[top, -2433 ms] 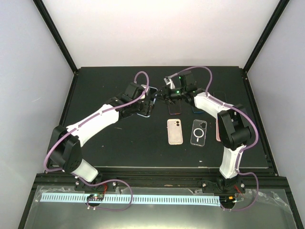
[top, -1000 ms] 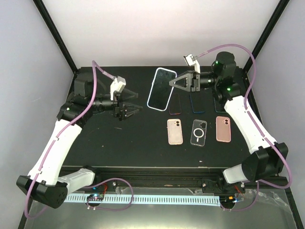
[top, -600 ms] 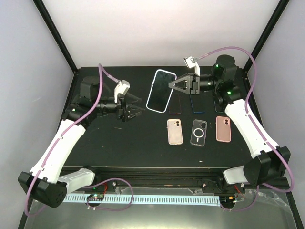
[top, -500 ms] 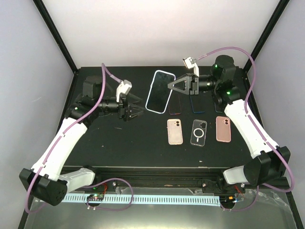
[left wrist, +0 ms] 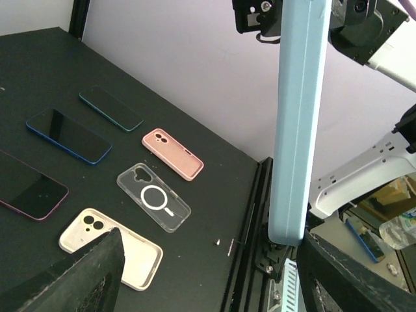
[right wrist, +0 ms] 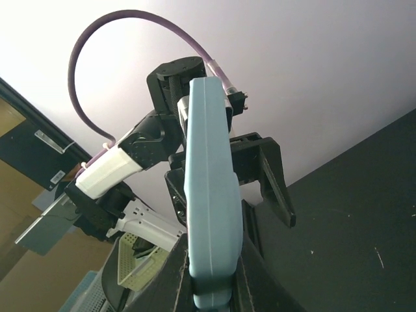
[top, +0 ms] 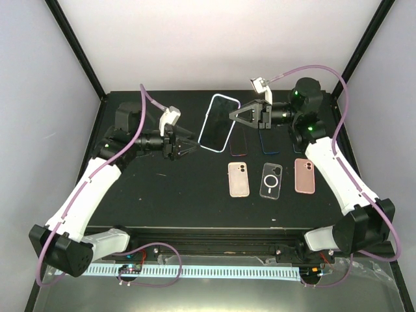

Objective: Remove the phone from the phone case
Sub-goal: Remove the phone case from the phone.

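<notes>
My right gripper (top: 234, 116) is shut on the phone in its light-blue case (top: 218, 122) and holds it upright in the air above the back of the table. In the right wrist view the case (right wrist: 208, 195) stands edge-on between my fingers (right wrist: 175, 276). My left gripper (top: 190, 147) is open and empty, just left of the phone and pointing at it. In the left wrist view the case edge (left wrist: 296, 123) stands upright between my wide-apart fingers (left wrist: 84, 273), touching neither of them.
On the table lie a cream case (top: 238, 179), a clear case (top: 271, 180) and a pink case (top: 304, 175). Behind them lie bare phones: purple (left wrist: 29, 188), blue (left wrist: 68, 135) and teal (left wrist: 110, 108).
My left gripper has moved right, closer to the held phone, and stays open. My right gripper holds the cased phone in nearly the same place.
</notes>
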Controlling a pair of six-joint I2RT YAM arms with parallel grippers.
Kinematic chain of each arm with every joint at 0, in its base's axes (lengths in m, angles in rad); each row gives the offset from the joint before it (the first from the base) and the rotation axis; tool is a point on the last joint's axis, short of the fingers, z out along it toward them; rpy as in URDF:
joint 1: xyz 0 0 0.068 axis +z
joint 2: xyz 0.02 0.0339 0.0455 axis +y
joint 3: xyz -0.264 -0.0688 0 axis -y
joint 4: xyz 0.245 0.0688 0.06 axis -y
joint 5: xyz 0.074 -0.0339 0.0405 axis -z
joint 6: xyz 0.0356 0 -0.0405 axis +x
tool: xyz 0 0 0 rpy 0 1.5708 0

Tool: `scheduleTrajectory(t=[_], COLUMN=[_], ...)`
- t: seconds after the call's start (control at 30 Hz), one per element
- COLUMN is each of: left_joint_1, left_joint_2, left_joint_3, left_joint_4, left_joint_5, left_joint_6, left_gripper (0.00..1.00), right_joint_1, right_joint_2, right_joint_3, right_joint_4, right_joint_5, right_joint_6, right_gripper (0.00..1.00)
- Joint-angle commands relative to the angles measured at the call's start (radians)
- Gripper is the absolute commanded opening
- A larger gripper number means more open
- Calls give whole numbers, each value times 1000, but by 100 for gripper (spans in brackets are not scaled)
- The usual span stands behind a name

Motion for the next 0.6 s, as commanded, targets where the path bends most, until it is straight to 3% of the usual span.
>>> scheduleTrajectory(t=[0.0,0.57], left_joint_1=[30,87], left_joint_2=[33,58], left_joint_3=[-27,-117], left_joint_4=[48,135], left_joint_5=[-69,-88], left_joint_6=[-46,-136], left_gripper=[73,67], right_joint_1=[22,31], right_joint_2=[-69,-97], right_joint_3=[-44,-100], right_joint_4=[219,433], right_joint_5=[-92,-92], right_joint_6=[158,341], right_gripper=[1,1])
